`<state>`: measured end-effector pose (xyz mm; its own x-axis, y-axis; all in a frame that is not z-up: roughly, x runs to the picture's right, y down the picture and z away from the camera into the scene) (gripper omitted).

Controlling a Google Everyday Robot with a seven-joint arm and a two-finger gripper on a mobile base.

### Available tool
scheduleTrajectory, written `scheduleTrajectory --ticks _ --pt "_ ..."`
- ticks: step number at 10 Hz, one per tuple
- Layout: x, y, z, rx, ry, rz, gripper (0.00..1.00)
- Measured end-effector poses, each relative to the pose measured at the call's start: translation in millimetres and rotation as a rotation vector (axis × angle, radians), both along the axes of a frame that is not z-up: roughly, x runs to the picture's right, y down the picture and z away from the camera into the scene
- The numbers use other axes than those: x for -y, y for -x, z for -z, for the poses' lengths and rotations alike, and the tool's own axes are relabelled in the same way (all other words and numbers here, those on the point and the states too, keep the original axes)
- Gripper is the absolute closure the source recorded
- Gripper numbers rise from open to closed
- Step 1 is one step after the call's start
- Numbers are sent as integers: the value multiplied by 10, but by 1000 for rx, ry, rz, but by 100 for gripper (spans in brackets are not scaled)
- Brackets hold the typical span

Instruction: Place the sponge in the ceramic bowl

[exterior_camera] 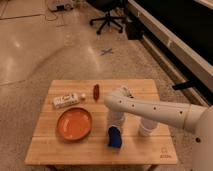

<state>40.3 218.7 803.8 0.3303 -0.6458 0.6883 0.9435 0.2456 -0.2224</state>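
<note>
The sponge (pixel 114 138), a small dark-blue block, is at the front middle of the wooden table (pixel 60 150). My gripper (pixel 114 130) points straight down right over it, at the end of the white arm (pixel 155 111) that reaches in from the right, and its lower end meets the top of the sponge. The ceramic bowl (pixel 75 123), a wide shallow orange dish, lies to the left of the sponge with nothing in it.
A white cup (pixel 147 127) stands just right of the gripper, partly behind the arm. A white bottle (pixel 66 100) lies on its side at the back left. A reddish-brown oblong item (pixel 96 91) lies behind the bowl. An office chair (pixel 107 15) stands on the floor beyond.
</note>
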Motion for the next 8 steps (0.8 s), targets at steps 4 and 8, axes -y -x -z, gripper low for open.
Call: scheduleTrajectory --ticks 4,8 --pt "276 684 222 55 -32 -12 100" --pt "495 1266 458 130 -68 1 90"
